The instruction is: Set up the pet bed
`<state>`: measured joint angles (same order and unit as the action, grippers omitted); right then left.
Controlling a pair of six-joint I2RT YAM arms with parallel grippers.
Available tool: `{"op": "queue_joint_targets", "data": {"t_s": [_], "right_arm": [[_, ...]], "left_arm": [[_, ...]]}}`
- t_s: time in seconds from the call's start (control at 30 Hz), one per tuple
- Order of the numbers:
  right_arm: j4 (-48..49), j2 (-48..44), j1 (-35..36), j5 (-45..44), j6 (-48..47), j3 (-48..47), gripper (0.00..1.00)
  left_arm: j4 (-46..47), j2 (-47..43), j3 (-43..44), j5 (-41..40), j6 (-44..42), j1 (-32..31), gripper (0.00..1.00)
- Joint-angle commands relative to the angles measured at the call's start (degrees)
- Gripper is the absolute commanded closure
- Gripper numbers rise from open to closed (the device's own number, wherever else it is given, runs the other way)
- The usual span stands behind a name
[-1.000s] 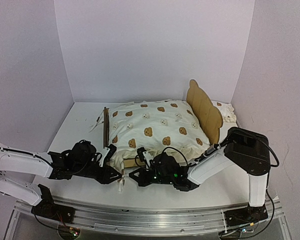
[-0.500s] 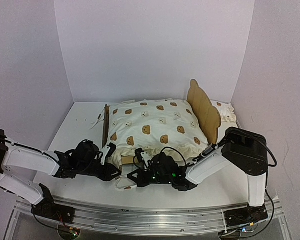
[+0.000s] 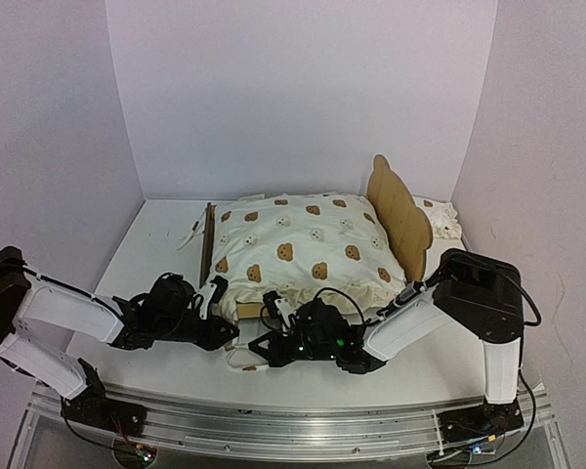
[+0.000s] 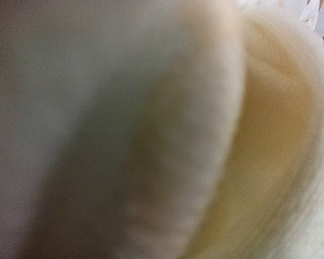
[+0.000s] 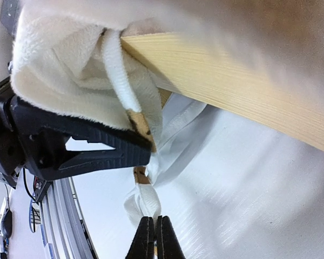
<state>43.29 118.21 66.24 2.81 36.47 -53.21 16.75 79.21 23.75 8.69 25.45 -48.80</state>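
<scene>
One second flattened the cushion (image 3: 303, 244) onto the bed (image 3: 400, 210), mid-table; we judged tying next. The right gripper (image 5: 154, 229) was closed on a tie (image 5: 143, 200); whether the left gripper's (image 3: 217, 293) jaws, by the bed's front corner, were open or closed, we couldn't tell.

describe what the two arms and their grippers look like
Both arms have white tube-like links and bulky black joint housings. The left arm and right arm end in black wrists with loose black cables looped over them; small green lights glow on the right wrist. The right gripper has slim black tapered fingers; the left gripper is black with a triangular cut-out.
</scene>
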Motion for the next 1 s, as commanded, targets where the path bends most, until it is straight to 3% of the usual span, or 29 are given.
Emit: {"op": "queue_joint_targets", "data": {"t_s": [0.0, 0.13, 0.47, 0.73, 0.97], "right_arm": [[0.83, -0.47, -0.09, 0.53, -0.42, -0.81, 1.00], [0.83, -0.70, -0.14, -0.12, -1.27, -0.76, 1.00], [0.75, 1.76, -2.20, -0.67, -7.52, -7.04, 1.00], [1.01, 6.58, -2.20, 6.34, -6.92, -13.52, 1.00], [2.87, 12.64, -2.18, 17.61, -1.90, -19.01, 1.00]], "left_arm": [[5.55, 1.61, -0.60, -0.65, -0.01, 0.37, 0.86], [4.93, 1.20, -0.09, 0.17, -1.50, 0.52, 1.00], [-21.42, -9.57, 6.55, 12.24, -4.50, 1.67, 1.00], [-23.59, -12.50, 7.26, 14.25, -2.83, 1.95, 1.00], [-22.95, -11.64, 9.85, 17.16, -15.76, 1.95, 1.00]]}}
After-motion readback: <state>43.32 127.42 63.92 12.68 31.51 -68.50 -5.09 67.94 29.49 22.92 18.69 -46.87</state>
